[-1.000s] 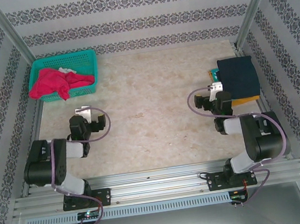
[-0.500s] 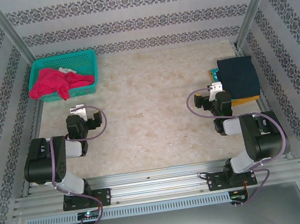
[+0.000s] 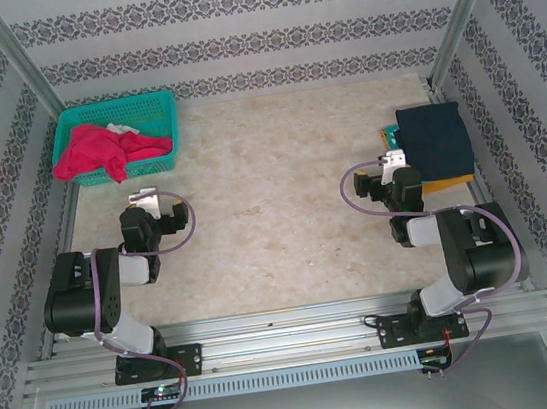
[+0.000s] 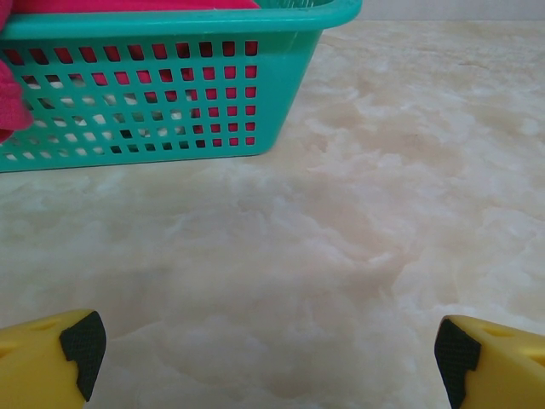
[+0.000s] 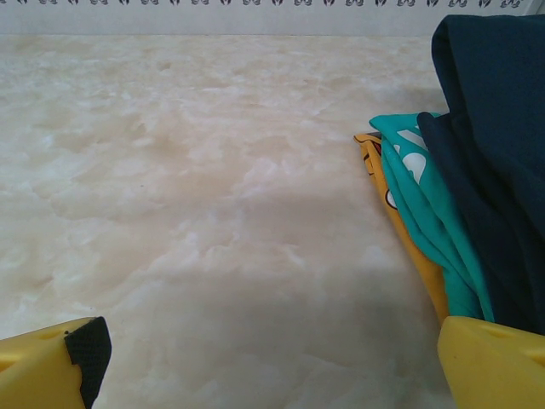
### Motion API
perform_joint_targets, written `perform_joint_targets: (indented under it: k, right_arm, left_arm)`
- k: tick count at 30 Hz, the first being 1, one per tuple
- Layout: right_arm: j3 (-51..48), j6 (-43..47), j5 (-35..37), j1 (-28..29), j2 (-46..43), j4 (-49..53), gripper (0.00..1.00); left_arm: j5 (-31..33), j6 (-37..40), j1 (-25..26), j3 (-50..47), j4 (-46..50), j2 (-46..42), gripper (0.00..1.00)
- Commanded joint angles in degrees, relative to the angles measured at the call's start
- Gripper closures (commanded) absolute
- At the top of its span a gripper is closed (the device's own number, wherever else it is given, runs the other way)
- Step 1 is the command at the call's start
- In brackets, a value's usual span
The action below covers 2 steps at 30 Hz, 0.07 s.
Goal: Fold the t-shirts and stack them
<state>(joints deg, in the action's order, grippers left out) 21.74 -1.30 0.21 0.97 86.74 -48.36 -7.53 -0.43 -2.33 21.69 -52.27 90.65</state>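
"Between my left gripper's (image 4: 268, 349) pads there is only bare table (image 4: 358, 213). The jaws stand wide and hold nothing. My right gripper (image 5: 268, 354) is just as wide and just as empty."

"Where are the shirts?"

"At eleven o'clock from my left fingers, the pink-red shirt (image 3: 95, 152) lies crumpled in the teal basket (image 4: 170, 17), part of it hanging over the near rim. A bit of white cloth (image 3: 122, 130) shows behind it. At two o'clock from my right fingers sits the stack: orange shirt (image 5: 407, 234) at the bottom, teal shirt (image 5: 417, 183) above it, navy shirt (image 5: 494, 128) folded on top."

"How will the pink one handle?"

"Light, limp and floppy, I judge. It will sag, and it may snag on the mesh. I'd pinch a raised fold near the rim, lift it clear, then take both shoulders to spread it flat."
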Motion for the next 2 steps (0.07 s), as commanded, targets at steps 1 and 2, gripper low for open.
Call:
perform_joint_targets:
  k: [1,2]
  right_arm:
    - [0.24,0.07,1.03,-0.19,-0.43,-2.53,0.02]
    - [-0.47,0.05,2.09,0.07,-0.54,-3.52,0.02]
  left_arm:
    - [-1.19,0.54,-0.05,0.81,-0.59,0.18,0.0]
    - [-1.32,0.52,-0.05,0.72,-0.68,0.17,0.0]
